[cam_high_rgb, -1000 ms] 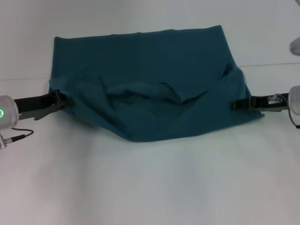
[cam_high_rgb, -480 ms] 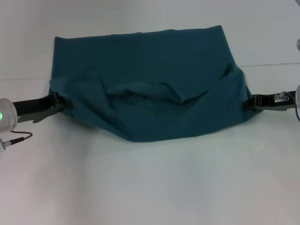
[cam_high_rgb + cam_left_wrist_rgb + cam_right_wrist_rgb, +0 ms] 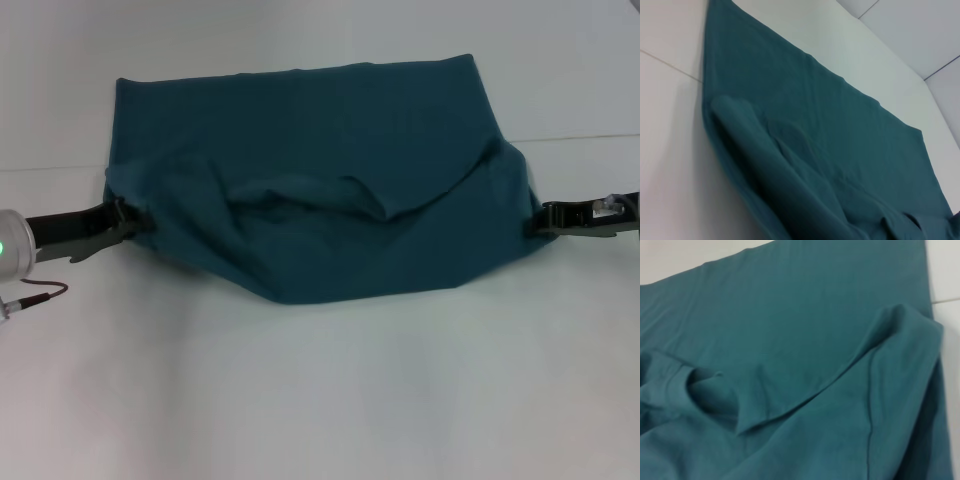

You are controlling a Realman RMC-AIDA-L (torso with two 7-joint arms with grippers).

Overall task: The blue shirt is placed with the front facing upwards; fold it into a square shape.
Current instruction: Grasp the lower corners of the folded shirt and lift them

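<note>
the blue shirt (image 3: 320, 180) lies folded on the white desk (image 3: 320, 400); left gripper (image 3: 128, 218) pinches its left edge, right gripper (image 3: 540, 216) its right.

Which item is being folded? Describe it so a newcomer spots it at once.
On the white table, look between the left claw and the right claw. The blue shirt lies there, a dark teal cloth with a rumpled near half, the only fabric on the surface.
</note>
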